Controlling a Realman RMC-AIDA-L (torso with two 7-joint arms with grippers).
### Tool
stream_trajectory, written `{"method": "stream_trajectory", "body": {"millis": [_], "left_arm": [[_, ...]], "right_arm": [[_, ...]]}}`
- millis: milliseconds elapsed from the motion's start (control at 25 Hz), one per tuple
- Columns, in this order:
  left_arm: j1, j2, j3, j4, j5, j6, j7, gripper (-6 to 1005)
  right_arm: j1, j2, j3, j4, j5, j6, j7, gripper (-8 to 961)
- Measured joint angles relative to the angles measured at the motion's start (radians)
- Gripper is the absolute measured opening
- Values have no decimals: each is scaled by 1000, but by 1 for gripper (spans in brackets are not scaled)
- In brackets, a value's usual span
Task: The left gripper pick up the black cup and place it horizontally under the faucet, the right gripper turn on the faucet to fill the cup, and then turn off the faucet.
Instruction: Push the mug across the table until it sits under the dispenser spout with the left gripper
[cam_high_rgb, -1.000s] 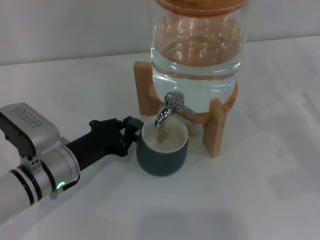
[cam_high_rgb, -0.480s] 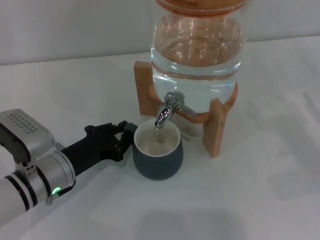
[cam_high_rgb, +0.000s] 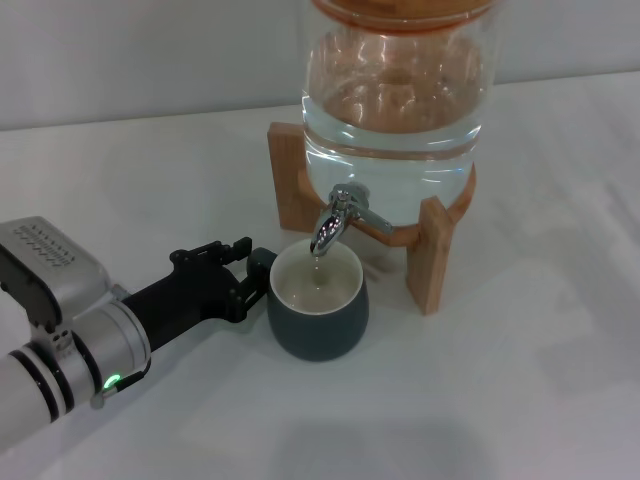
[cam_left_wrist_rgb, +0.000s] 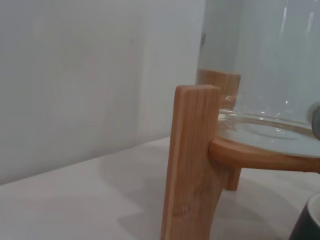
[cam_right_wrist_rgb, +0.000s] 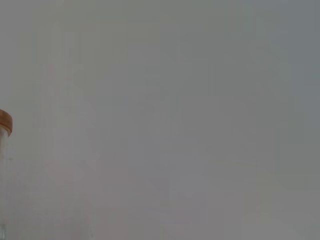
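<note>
The black cup (cam_high_rgb: 318, 308) stands upright on the white table, its cream inside facing up, right under the spout of the chrome faucet (cam_high_rgb: 335, 222). The faucet sits on the front of the glass dispenser (cam_high_rgb: 395, 100). My left gripper (cam_high_rgb: 246, 270) is at the cup's left side, its fingers (cam_high_rgb: 236, 245) spread on either side of the small handle (cam_high_rgb: 262, 262). The cup's rim (cam_left_wrist_rgb: 311, 224) shows at a corner of the left wrist view. The right gripper is out of view.
The dispenser rests on a wooden stand (cam_high_rgb: 430, 255) whose legs flank the cup; one leg (cam_left_wrist_rgb: 190, 160) stands near the middle of the left wrist view. The right wrist view shows a bare wall and the edge of the dispenser's lid (cam_right_wrist_rgb: 4, 122).
The cup was held upright under the spout; it still stands upright on the table. My left gripper has drawn back slightly and its fingers have spread from the handle.
</note>
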Motion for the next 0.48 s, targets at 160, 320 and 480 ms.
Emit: {"method": "stream_trajectory", "body": {"millis": [160, 320, 480], "left_arm": [[18, 3, -4, -5, 0, 25, 11, 411], [35, 4, -6, -25, -1, 43, 13, 498], [50, 4, -6, -40, -2, 70, 19, 520]], "right_arm": [[0, 0, 0, 0, 0, 0, 0, 811], [1, 0, 0, 0, 1, -1, 0, 811], [1, 0, 0, 0, 0, -1, 0, 811]]}}
